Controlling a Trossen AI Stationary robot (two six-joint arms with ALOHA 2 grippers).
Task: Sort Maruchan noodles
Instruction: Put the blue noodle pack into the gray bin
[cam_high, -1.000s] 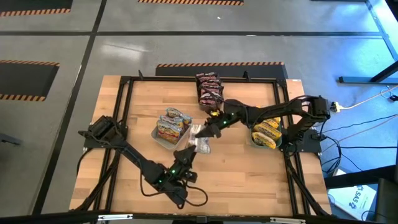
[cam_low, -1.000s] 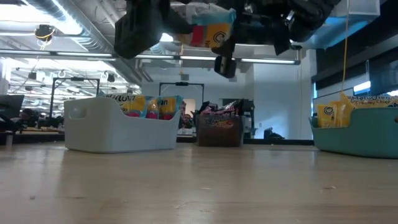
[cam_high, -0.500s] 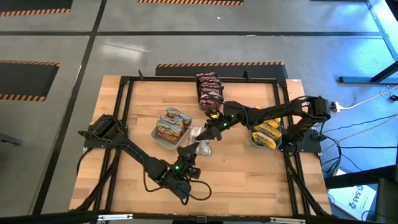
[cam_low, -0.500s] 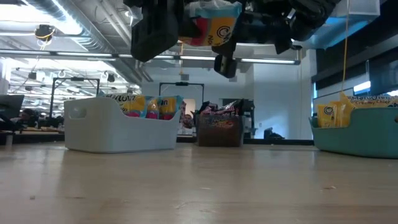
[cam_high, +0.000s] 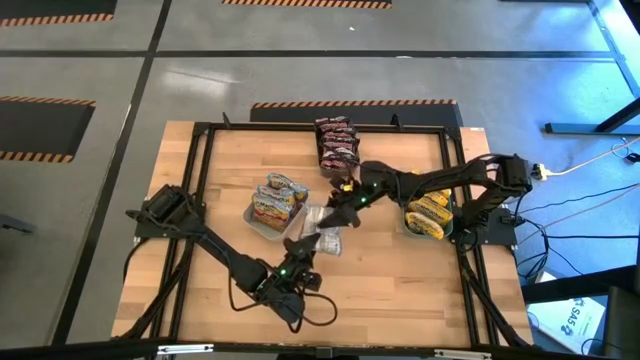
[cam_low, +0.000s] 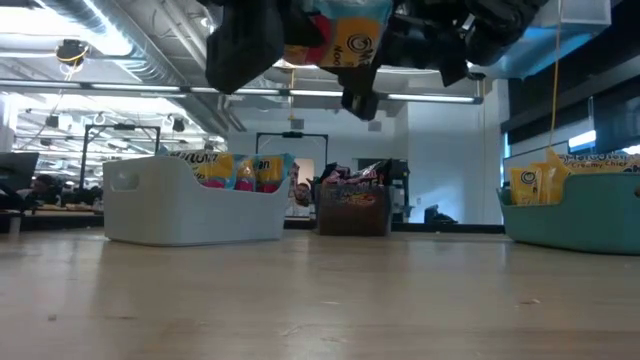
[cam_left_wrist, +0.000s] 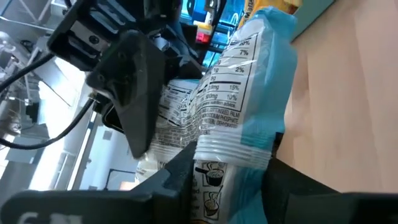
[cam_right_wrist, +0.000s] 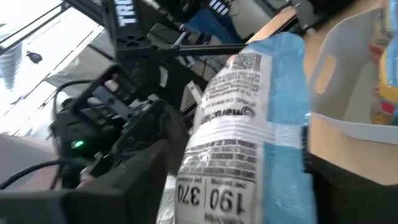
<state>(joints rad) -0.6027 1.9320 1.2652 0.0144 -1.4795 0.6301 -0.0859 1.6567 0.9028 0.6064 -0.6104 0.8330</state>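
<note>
Mid-tabletop handover: silver-white noodle packet off the surface, at the grey bin's 4 o'clock. Left end effector clamped on it; right end effector at its other end, grip unclear.

Glossy crinkled plastic noodle packet; matt pale wood table.

over the wooden table, the left tool and right tool meet at a silver-white plastic noodle packet. it hangs just beside a clear grey plastic bin of yellow packets.
</note>
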